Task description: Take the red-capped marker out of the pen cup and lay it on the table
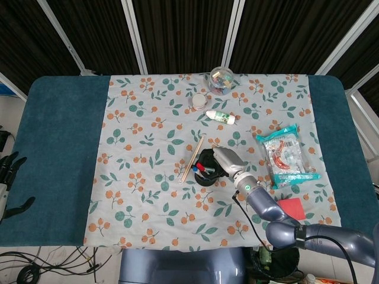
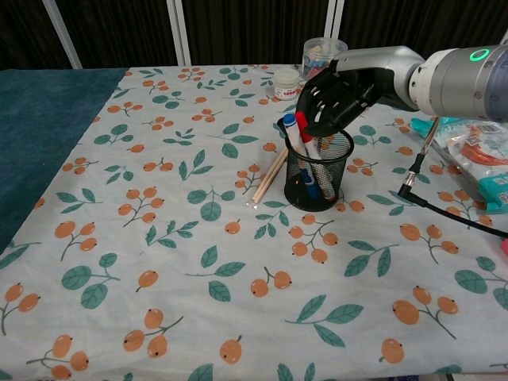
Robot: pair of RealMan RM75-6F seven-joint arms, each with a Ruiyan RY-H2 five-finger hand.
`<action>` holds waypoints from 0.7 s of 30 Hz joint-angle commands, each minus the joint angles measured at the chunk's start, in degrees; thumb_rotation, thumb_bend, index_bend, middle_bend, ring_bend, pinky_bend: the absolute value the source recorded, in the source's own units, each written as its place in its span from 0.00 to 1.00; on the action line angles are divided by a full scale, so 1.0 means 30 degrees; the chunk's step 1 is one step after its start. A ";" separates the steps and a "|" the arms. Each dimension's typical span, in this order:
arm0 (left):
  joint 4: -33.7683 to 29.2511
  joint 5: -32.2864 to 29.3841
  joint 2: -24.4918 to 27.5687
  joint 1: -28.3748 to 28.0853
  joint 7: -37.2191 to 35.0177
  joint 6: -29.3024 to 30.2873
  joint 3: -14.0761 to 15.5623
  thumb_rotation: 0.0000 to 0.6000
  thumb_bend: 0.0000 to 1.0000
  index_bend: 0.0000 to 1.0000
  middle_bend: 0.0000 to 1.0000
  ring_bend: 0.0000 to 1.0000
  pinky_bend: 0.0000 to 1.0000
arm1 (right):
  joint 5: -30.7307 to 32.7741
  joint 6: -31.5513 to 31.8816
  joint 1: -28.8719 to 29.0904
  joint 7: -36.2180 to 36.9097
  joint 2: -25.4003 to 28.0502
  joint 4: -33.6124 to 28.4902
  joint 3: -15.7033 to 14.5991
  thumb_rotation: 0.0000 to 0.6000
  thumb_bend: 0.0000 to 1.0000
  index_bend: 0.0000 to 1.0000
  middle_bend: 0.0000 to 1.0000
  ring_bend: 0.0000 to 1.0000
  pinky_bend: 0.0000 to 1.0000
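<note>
The right hand (image 2: 332, 101) is beside the red-capped marker (image 2: 306, 140) tip.

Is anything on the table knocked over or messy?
Only small things: a white bottle lies on its side near the back, and wooden sticks lie loose beside the pen cup. The cup stands upright with its markers inside; nothing looks spilled.

- Right hand (image 2: 337, 97): black fingers, silver-grey back.
- Right forearm (image 2: 460, 79): glossy grey, green ring light; black cable (image 2: 444, 210) at 5 o'clock.
- Left hand (image 1: 9, 177): black.
</note>
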 commanded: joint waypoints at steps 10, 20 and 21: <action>0.0009 -0.0074 0.0008 -0.0013 -0.0022 -0.0036 -0.0025 1.00 0.18 0.10 0.00 0.00 0.00 | 0.0147 -0.0300 0.0087 -0.0110 0.0133 0.0057 0.0135 1.00 0.49 0.55 0.53 0.46 0.24; 0.0000 -0.0042 0.0006 -0.0013 -0.0020 -0.0054 0.0004 1.00 0.18 0.10 0.00 0.00 0.00 | 0.0119 -0.0612 -0.0073 0.0430 0.1013 -0.0401 0.0631 1.00 0.51 0.56 0.54 0.46 0.25; -0.0006 -0.0041 0.0008 -0.0015 -0.0014 -0.0055 0.0003 1.00 0.18 0.10 0.00 0.00 0.00 | 0.0106 -0.0658 -0.0103 0.0498 0.1198 -0.0516 0.0697 1.00 0.51 0.56 0.54 0.46 0.25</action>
